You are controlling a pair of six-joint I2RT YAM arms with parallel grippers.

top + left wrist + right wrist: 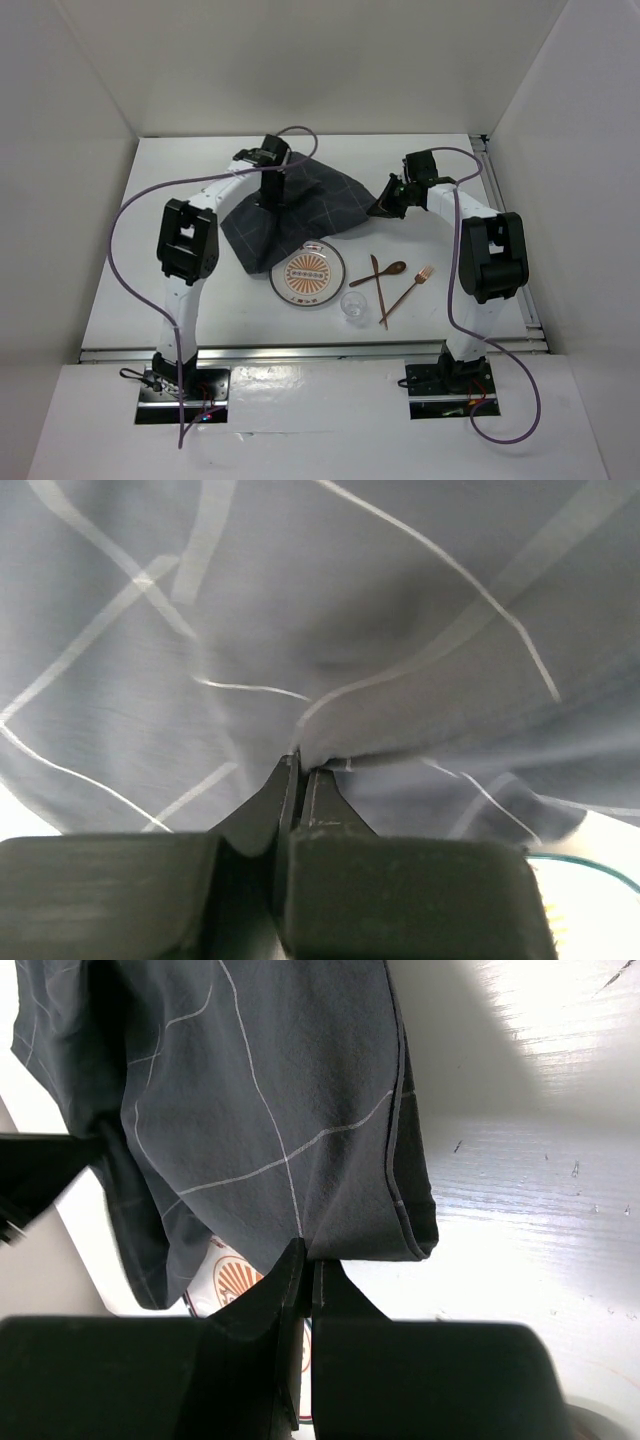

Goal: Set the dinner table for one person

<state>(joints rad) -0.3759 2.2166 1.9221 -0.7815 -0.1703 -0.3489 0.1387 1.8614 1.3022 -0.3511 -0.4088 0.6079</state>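
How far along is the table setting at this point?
Nothing looks placed yet: the plate, glass, knife, spoon and fork sit bunched together on the table near the front. In hand: the left tool and right tool each pinch the crumpled checked mat, not spread flat. Left: spread the mat flat, then arrange plate, cutlery and glass.

We log the left arm (188, 245) rising from its base at the near left, elbow bent high, forearm reaching toward the far middle, wrist turned down at a tilt. The left gripper (268, 205) has its jaws pressed together, with a fold of the cloth mat (310, 215) pinched between the tips. The right arm (490, 255) stands up from the near right, elbow high, forearm angled inward to the left. The right gripper (381, 209) is likewise clamped tight, nipping the mat's right-hand edge.
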